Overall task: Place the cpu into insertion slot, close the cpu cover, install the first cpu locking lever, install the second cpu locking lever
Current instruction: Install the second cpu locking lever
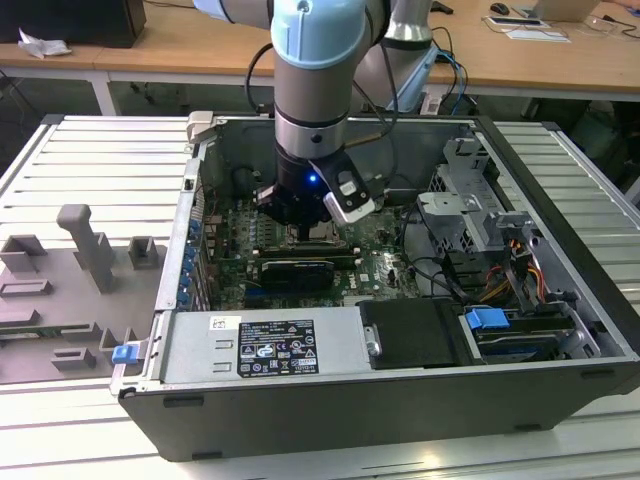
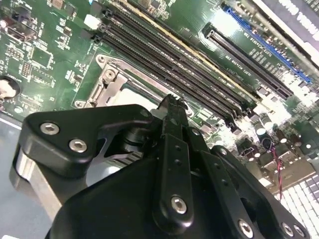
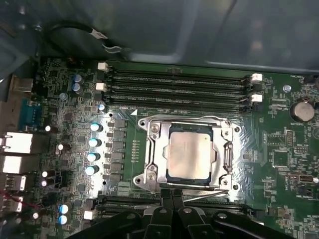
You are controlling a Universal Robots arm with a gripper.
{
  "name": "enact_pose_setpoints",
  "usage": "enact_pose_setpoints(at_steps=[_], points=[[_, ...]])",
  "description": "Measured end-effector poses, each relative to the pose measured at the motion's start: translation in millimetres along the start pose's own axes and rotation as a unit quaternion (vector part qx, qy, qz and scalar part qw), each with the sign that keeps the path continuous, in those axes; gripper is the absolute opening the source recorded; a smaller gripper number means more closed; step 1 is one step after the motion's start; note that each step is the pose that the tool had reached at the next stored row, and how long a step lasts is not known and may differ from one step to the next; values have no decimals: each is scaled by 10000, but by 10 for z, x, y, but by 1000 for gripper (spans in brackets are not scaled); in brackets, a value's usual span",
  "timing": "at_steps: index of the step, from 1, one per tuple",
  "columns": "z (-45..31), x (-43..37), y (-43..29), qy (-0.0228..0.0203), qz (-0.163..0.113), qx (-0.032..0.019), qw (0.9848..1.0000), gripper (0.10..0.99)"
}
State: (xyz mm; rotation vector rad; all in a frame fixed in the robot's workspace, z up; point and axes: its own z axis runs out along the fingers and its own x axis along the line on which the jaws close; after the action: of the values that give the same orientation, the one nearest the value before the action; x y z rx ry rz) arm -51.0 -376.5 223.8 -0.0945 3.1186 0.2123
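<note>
Sitting in the slot (image 3: 189, 155), the cpu (image 3: 190, 154) shows its pale metal face through the window of the cover (image 3: 225, 153), which lies flat around it on the green motherboard (image 3: 279, 149). A thin lever (image 3: 212, 193) runs along the socket edge nearest the gripper (image 3: 172, 196). The gripper's black fingers (image 3: 166, 204) are pressed together, holding nothing visible, their tips at that lever just beside the cpu. In the second wrist view the gripper (image 2: 172, 107) stands over the socket's edge, memory slots (image 2: 164, 59) beyond it. In the exterior view the gripper (image 1: 305, 232) reaches down into the open case (image 1: 560, 150).
</note>
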Motion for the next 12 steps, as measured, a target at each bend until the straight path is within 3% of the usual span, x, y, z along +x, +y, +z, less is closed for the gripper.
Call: enact_pose_setpoints(at_steps=[2, 4, 9, 12], points=[[11, 5, -22, -2, 0, -34, 10000, 106], [15, 89, -24, -4, 0, -55, 10000, 106], [31, 97, -63, -6, 0, -81, 10000, 106], [35, 102, -124, -11, 1, -161, 9999, 106]])
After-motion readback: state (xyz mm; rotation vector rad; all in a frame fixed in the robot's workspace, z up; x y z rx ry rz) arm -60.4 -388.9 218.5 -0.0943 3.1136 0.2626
